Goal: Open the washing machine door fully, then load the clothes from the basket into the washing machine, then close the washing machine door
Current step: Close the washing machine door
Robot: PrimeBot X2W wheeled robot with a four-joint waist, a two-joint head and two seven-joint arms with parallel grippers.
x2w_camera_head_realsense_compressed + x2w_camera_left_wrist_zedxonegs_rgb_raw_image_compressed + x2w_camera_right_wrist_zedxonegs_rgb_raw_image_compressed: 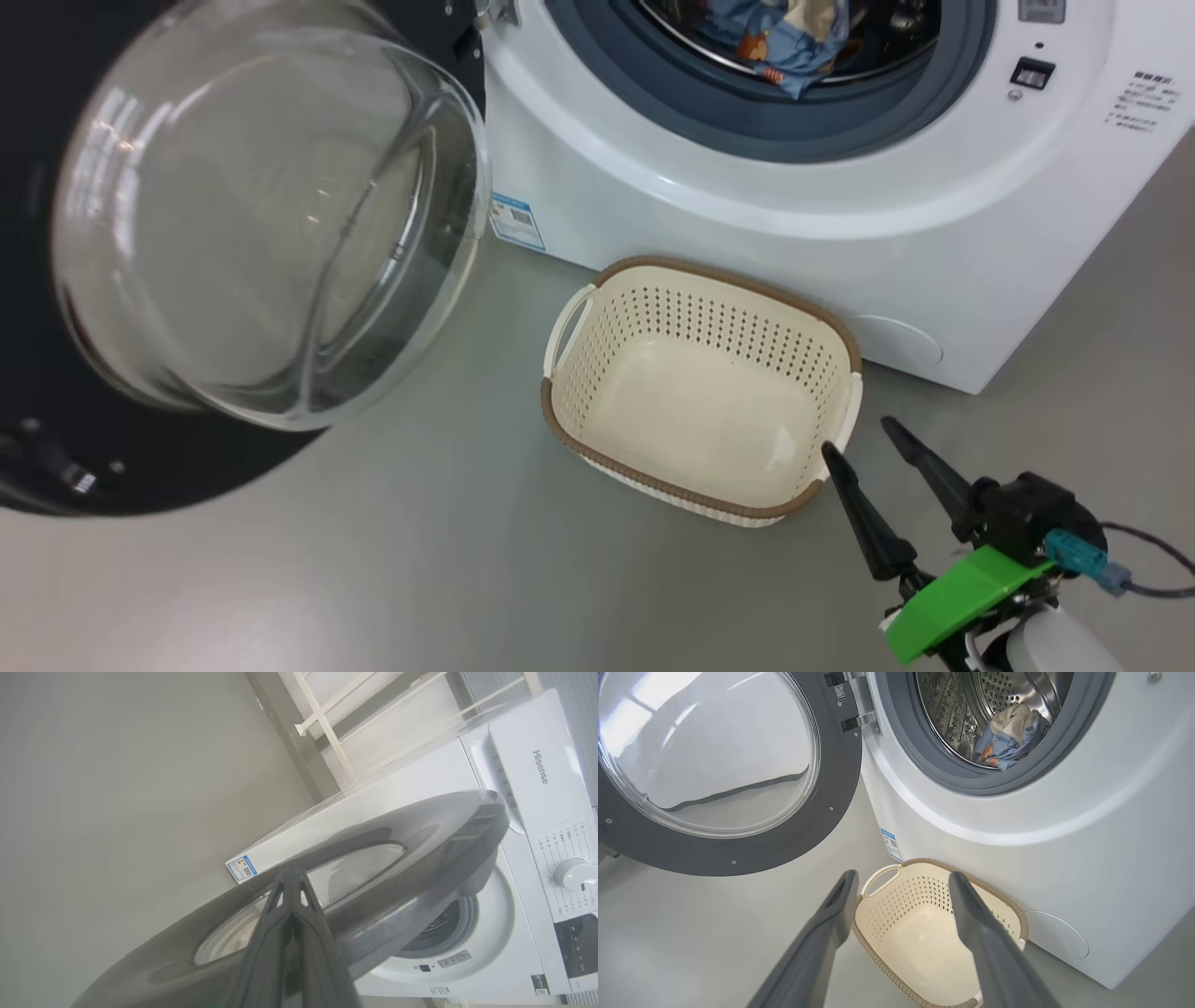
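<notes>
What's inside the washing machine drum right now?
The clothes, a light-blue and beige bundle, lie near the front of the drum. Anything beneath the bundle or deeper in is hidden, so the garment count is unclear.

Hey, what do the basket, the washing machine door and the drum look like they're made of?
The basket: likely moulded plastic, matte cream, with regular rows of holes and a brown woven-look rim.
The washing machine door: clear bulging bowl, probably glass, with sharp reflections, in a glossy dark rim, likely plastic.
The drum: shiny perforated metal, probably stainless steel.
</notes>
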